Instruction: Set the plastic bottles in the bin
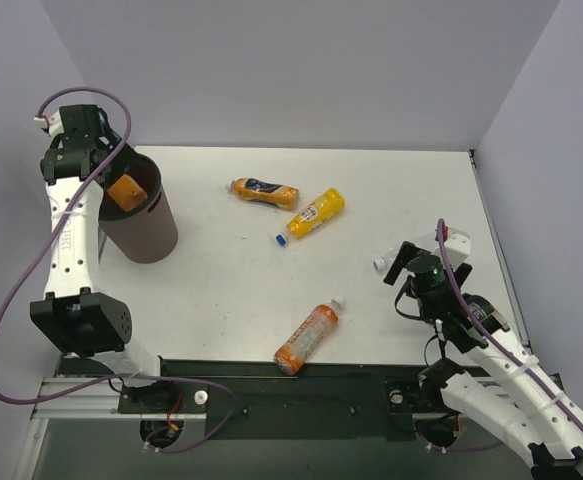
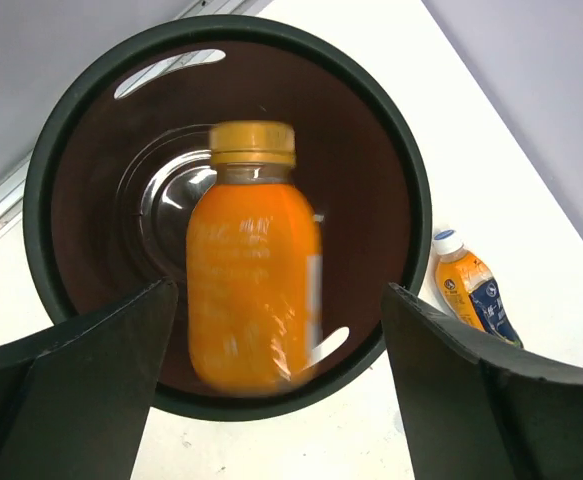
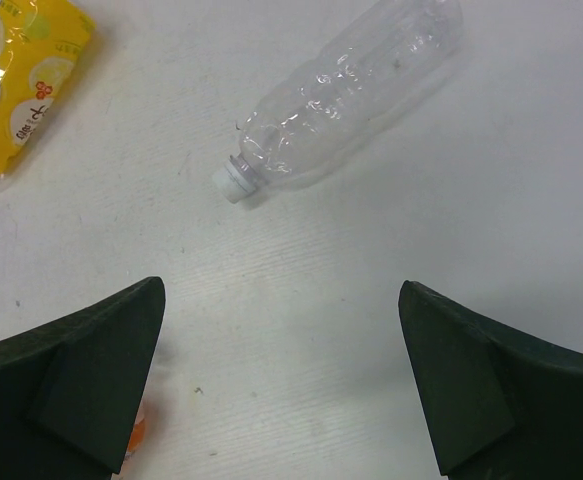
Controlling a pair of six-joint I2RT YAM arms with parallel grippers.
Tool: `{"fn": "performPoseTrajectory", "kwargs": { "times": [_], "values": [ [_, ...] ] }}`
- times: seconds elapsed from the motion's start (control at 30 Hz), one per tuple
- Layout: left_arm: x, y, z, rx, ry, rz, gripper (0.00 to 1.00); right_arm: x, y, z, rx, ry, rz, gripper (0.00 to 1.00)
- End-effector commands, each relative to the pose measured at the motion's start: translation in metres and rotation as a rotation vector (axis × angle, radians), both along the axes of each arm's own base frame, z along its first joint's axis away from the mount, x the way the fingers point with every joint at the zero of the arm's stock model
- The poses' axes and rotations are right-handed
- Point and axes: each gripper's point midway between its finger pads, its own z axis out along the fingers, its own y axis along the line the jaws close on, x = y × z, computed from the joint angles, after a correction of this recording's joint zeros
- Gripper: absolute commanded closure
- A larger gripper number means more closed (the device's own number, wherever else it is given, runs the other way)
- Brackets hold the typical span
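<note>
The dark brown bin stands at the far left. My left gripper hangs open above its mouth. An orange bottle, blurred, is free between the open fingers inside the bin; it also shows in the top view. A dark-blue-labelled bottle and a yellow bottle lie at mid table. An orange bottle lies near the front edge. My right gripper is open and empty, well above the table, with a clear bottle lying just beyond its fingers.
The yellow bottle shows at the right wrist view's top left. The dark-blue-labelled bottle lies right of the bin in the left wrist view. Walls close the table at the back and both sides. A black rail runs along the front edge.
</note>
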Motion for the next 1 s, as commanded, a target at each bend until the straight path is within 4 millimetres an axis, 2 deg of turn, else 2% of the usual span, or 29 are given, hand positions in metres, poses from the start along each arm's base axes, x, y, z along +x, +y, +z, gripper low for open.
{"fn": "performPoseTrajectory", "kwargs": {
  "times": [0.0,0.13,0.17,0.2,0.23,0.27,0.3,0.33,0.37,0.4,0.43,0.47,0.5,0.53,0.57,0.63,0.67,0.7,0.77,0.83,0.87,0.9,0.93,0.97],
  "values": [
    [-0.002,0.001,0.026,0.022,-0.085,-0.01,0.05,-0.007,-0.014,-0.009,-0.052,0.024,-0.048,0.04],
    [-0.018,-0.006,0.042,0.079,-0.095,-0.042,0.04,-0.007,-0.013,-0.01,-0.057,0.031,-0.045,0.04],
    [-0.024,-0.017,0.053,0.104,-0.121,-0.069,0.03,-0.007,-0.012,-0.01,-0.056,0.031,-0.042,0.04],
    [-0.029,-0.025,0.054,0.138,-0.111,-0.108,0.03,-0.007,-0.012,-0.009,-0.056,0.03,-0.041,0.04],
    [-0.035,-0.052,0.065,0.178,-0.138,-0.179,0.03,-0.006,-0.012,-0.009,-0.054,0.028,-0.041,0.04],
    [-0.04,-0.069,0.062,0.217,-0.125,-0.25,0.03,-0.006,-0.012,-0.009,-0.055,0.026,-0.041,0.04],
    [-0.048,-0.1,0.068,0.235,-0.154,-0.339,0.03,-0.006,-0.012,-0.009,-0.055,0.026,-0.041,0.04],
    [-0.056,-0.14,0.05,0.241,-0.134,-0.476,0.03,-0.005,-0.012,-0.008,-0.053,0.021,-0.042,0.04],
    [-0.066,-0.161,0.062,0.225,-0.213,-0.542,0.03,-0.004,-0.012,-0.008,-0.055,0.018,-0.044,0.04],
    [-0.074,-0.199,0.035,0.189,-0.194,-0.681,0.03,-0.004,-0.012,-0.007,-0.051,0.012,-0.046,0.04],
    [-0.086,-0.216,0.031,0.162,-0.205,-0.749,0.03,-0.004,-0.013,-0.007,-0.053,0.01,-0.051,0.04],
    [-0.1,-0.24,0.001,0.107,-0.149,-0.832,0.03,-0.003,-0.013,-0.006,-0.048,0.004,-0.054,0.04],
    [-0.11,-0.253,-0.027,0.066,-0.081,-0.866,0.03,-0.003,-0.013,-0.004,-0.044,0.0,-0.054,0.04],
    [-0.126,-0.272,-0.042,0.037,-0.036,-0.937,0.03,-0.004,-0.013,-0.003,-0.041,-0.005,-0.056,0.04],
    [-0.135,-0.28,-0.068,0.014,0.038,-0.946,0.03,-0.004,-0.014,-0.003,-0.037,-0.007,-0.061,0.04],
    [-0.158,-0.295,-0.102,0.015,0.136,-0.971,0.03,-0.004,-0.015,-0.003,-0.032,-0.015,-0.068,0.04],
    [-0.169,-0.308,-0.111,0.01,0.151,-1.014,0.03,-0.004,-0.016,-0.002,-0.029,-0.022,-0.075,0.04],
    [-0.175,-0.313,-0.121,0.008,0.17,-1.025,0.03,-0.004,-0.017,-0.001,-0.029,-0.025,-0.083,0.04],
    [-0.184,-0.328,-0.128,0.022,0.174,-1.069,0.03,-0.004,-0.017,-0.001,-0.026,-0.03,-0.089,0.04],
    [-0.193,-0.35,-0.135,0.027,0.191,-1.145,0.03,-0.002,-0.015,-0.001,-0.024,-0.03,-0.079,0.04],
    [-0.202,-0.365,-0.145,0.037,0.221,-1.193,0.03,-0.001,-0.013,-0.001,-0.025,-0.022,-0.073,0.04],
    [-0.211,-0.379,-0.143,0.034,0.221,-1.245,0.03,-0.001,-0.013,-0.002,-0.031,-0.012,-0.074,0.04],
    [-0.212,-0.392,-0.152,0.048,0.249,-1.269,0.03,0.0,-0.012,0.0,-0.026,-0.014,-0.075,0.04],
    [-0.224,-0.402,-0.157,0.081,0.265,-1.315,0.03,0.0,-0.012,-0.001,-0.03,-0.008,-0.075,0.04]
  ]
}}
